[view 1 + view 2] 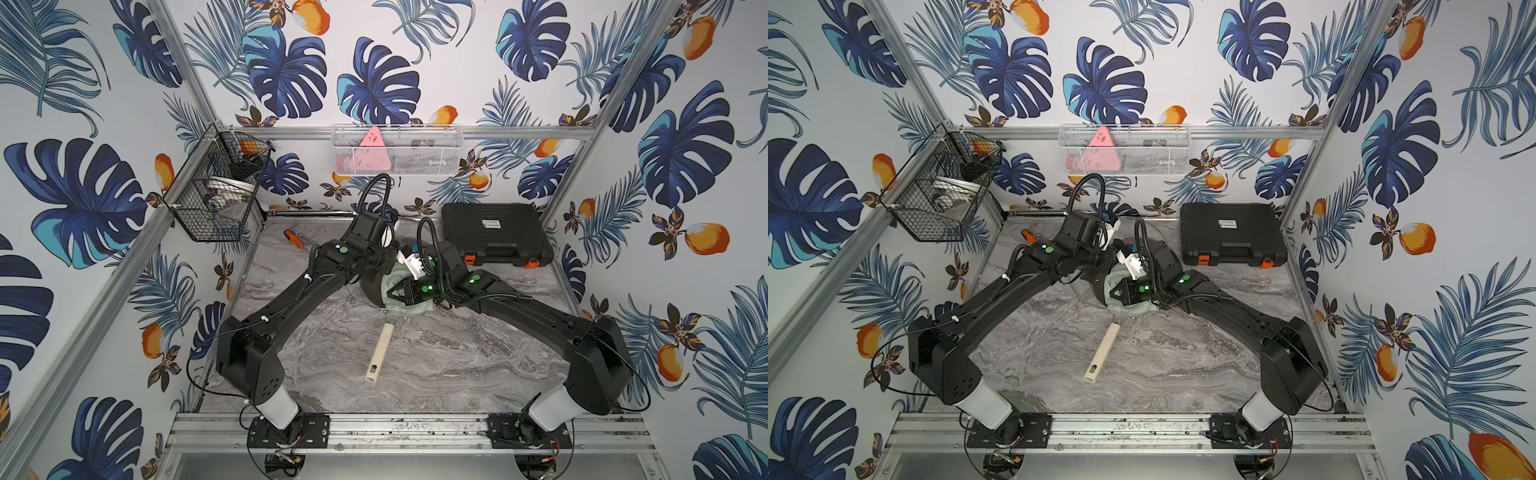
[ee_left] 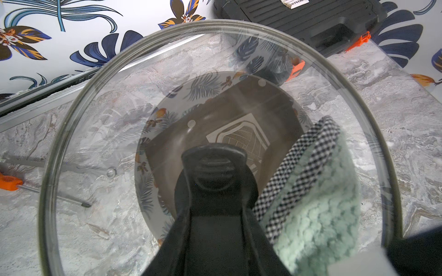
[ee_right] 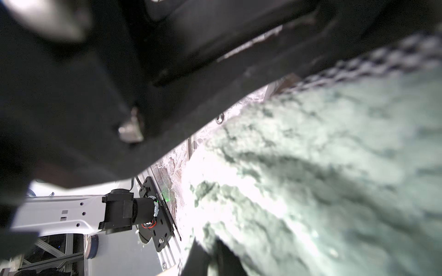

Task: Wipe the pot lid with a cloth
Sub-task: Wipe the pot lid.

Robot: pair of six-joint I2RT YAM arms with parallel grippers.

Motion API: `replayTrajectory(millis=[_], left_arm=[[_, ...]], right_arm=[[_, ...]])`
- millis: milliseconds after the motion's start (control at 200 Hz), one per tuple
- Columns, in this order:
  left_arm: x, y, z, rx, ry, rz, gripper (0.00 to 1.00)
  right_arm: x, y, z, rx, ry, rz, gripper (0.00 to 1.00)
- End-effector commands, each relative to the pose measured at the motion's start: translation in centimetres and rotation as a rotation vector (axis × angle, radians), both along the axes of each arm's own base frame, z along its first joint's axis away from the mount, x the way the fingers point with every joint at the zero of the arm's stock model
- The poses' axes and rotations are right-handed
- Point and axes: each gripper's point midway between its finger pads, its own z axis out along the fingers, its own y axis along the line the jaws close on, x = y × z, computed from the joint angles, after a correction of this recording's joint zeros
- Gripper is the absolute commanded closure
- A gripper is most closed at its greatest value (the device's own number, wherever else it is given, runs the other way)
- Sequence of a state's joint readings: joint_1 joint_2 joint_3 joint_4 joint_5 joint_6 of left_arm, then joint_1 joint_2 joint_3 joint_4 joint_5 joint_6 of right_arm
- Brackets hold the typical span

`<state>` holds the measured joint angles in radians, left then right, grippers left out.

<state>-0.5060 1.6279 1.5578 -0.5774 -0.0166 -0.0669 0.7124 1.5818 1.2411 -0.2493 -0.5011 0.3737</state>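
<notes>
In the left wrist view the pot lid (image 2: 114,124) fills the frame, clear glass with a metal rim. My left gripper (image 2: 216,210) is shut on its black handle (image 2: 212,167) and holds the lid tilted above the pan. The cloth (image 2: 318,215), pale green and fluffy with a black-and-white checked edge, lies against the glass beside the handle. It seems to be on the near face. My right gripper (image 1: 390,293) is shut on the cloth (image 1: 417,309), which fills much of the right wrist view (image 3: 311,179). The dark fingertips (image 3: 201,259) and parts of the arms show there too.
The brown frying pan (image 1: 371,286) sits mid-table under the lid, its cream handle (image 1: 380,353) pointing at the front edge. A black tool case (image 1: 496,235) lies at the back right. An orange-handled screwdriver (image 1: 294,239) lies at the back left. Two wire baskets (image 1: 216,195) (image 1: 397,149) hang on the walls.
</notes>
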Motion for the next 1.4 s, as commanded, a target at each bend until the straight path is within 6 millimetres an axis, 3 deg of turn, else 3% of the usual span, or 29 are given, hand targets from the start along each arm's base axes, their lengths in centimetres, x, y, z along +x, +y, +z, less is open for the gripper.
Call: replayTrajectory(millis=[0,500,936,1396], left_arm=[[1.1,-1.2,4.3,-0.115,-0.136,-0.002,1.0],[-0.4,-0.5,5.5,-0.126,-0.149,-0.013,1.0],[-1.3,-1.0,5.5,-0.108,-0.148,-0.087,1.0],[-2.9,-3.1,5.0,-0.06,-0.185,-0.286,1.0]], right_arm=[[0.8,-0.1,1.3,0.013,-0.07,-0.031,1.0],[4.5,-3.1,2.9,0.031,-0.104,-0.139,1.0],[9.4,-6.3,5.3,0.086,-0.119,-0.196,1.0],[10.8,-5.8,5.4,0.092,-0.114,-0.183,1.0]])
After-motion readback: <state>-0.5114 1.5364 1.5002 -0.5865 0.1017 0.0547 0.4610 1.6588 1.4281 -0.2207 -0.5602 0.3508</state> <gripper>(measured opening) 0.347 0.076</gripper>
